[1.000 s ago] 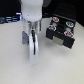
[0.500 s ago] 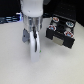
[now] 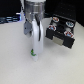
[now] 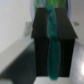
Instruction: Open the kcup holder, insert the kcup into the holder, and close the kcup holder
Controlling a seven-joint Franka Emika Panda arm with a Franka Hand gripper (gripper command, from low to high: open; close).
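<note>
The kcup [image 3: 32, 52] shows only as a small green spot low on the white table, right at the tips of my gripper [image 3: 34, 51]. The gripper hangs straight down from the white arm. Its fingers are nearly closed above the kcup. The kcup holder [image 3: 61, 36] is a black box on the exterior view's right, well apart from the gripper. Its tray [image 3: 62, 24] of round slots is exposed and carries dark and reddish-topped pods. The wrist view shows my black fingertips with a blurred teal-green streak [image 4: 54, 47] between them.
The white table [image 3: 15, 60] spreads around the gripper. Dark equipment [image 3: 10, 12] stands along the back on the exterior view's left. In the wrist view, white table surface [image 4: 15, 25] lies beside the gripper's black fingertips.
</note>
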